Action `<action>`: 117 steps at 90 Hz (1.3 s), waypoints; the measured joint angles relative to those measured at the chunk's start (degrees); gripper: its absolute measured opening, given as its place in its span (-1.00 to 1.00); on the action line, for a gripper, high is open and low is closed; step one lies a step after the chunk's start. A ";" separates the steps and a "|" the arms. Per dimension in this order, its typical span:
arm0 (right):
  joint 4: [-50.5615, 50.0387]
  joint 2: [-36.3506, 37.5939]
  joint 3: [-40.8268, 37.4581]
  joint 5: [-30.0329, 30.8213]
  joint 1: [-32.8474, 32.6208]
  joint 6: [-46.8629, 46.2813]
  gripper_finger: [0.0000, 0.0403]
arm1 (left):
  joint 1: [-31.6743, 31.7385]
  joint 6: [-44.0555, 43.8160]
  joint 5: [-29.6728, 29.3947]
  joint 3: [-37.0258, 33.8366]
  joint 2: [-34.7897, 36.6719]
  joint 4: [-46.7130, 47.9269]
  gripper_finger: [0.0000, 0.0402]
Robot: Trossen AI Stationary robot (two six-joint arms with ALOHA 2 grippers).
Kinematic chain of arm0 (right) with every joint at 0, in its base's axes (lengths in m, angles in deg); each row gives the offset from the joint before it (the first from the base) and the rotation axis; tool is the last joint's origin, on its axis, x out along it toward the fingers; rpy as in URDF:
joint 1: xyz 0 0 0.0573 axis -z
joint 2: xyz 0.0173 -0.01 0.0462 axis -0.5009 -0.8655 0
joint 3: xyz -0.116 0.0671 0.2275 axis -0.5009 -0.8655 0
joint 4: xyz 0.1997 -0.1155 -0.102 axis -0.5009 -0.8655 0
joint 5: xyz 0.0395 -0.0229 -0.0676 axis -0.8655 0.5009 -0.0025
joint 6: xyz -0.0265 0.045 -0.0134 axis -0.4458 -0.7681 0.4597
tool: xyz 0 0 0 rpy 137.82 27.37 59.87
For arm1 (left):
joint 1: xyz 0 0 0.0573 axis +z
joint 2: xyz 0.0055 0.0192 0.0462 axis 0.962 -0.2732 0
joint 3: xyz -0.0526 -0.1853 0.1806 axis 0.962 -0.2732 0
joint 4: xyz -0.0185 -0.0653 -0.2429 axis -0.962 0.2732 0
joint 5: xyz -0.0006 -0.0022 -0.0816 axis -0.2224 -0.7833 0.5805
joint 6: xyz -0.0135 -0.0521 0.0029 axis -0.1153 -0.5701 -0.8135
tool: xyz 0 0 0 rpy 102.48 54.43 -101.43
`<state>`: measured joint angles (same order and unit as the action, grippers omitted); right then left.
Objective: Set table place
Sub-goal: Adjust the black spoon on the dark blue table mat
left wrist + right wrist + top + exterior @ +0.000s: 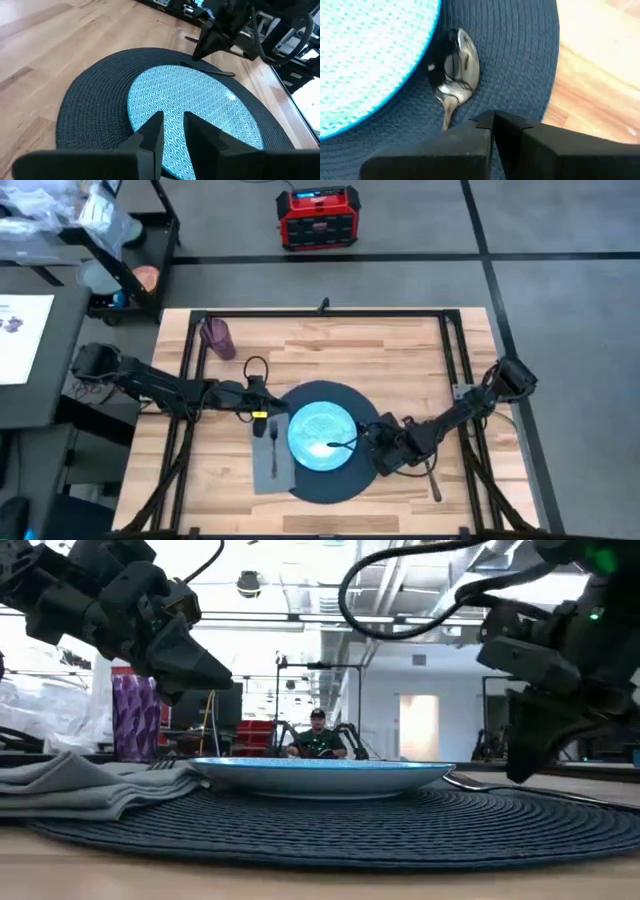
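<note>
The woven navy place mat (312, 476) is lying flat mid-table (400, 350) under the blue plate (320, 435), likely light and floppy, best pinched at its rim; the right hand (493, 120), fingers closed and empty, is hovering over the spoon (454, 67).

High view: looked straight down from overhead on the whole table (400, 350), both arms and the floor beyond.
Low view: sat at table-top height, close to the mat (330, 825), facing level into the room.
Left wrist view: looked obliquely down across the plate (200, 112).
Right wrist view: very close above the spoon (455, 67).
Shared: mat and plate appeared in all four.
</note>
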<state>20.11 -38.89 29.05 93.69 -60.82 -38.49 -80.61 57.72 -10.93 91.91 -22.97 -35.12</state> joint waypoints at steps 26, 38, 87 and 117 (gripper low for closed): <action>4.97 0.11 0.20 2.04 -0.26 6.04 -1.00 | 0.00 0.16 0.00 0.00 0.00 0.02 -0.72; 8.52 0.17 0.27 2.09 1.08 10.06 -1.00 | 0.00 0.17 0.00 0.00 0.00 0.02 -0.72; 9.06 0.20 0.29 -5.15 10.12 20.37 -1.00 | 0.00 0.13 0.02 0.00 0.02 0.04 -0.72; 4.22 0.11 0.33 -6.92 10.36 15.49 -1.00 | 0.00 0.15 0.04 0.00 0.00 0.11 -0.72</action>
<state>24.33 -38.78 29.38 86.77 -50.46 -23.00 -80.61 57.87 -10.89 91.91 -22.97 -35.01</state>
